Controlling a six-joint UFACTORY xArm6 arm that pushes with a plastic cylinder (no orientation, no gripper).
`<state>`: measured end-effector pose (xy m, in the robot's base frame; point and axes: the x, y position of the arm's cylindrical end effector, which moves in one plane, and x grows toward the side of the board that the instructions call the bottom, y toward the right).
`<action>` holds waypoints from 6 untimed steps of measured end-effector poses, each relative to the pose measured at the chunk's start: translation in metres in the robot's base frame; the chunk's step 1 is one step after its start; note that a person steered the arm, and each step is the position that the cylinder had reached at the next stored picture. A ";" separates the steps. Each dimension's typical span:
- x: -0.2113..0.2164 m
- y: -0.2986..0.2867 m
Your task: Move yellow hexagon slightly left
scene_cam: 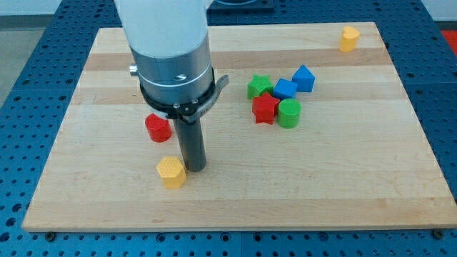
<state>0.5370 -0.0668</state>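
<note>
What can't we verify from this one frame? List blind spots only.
- Contact: my tip sits right of the yellow hexagon; whether they touch can't be told in the camera view, they overlap.
- Board behind the arm body: hidden.
- Yellow block at the view's top right: too small to name its shape.
- Cluster: red star partly hides the green star.

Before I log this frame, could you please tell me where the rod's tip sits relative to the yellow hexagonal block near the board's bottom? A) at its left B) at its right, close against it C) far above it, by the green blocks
B: my tip stands just at the view's right of the yellow hexagonal block, apparently touching it.
</note>
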 end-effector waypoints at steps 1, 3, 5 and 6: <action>0.017 0.000; 0.020 -0.028; 0.020 -0.079; 0.020 -0.101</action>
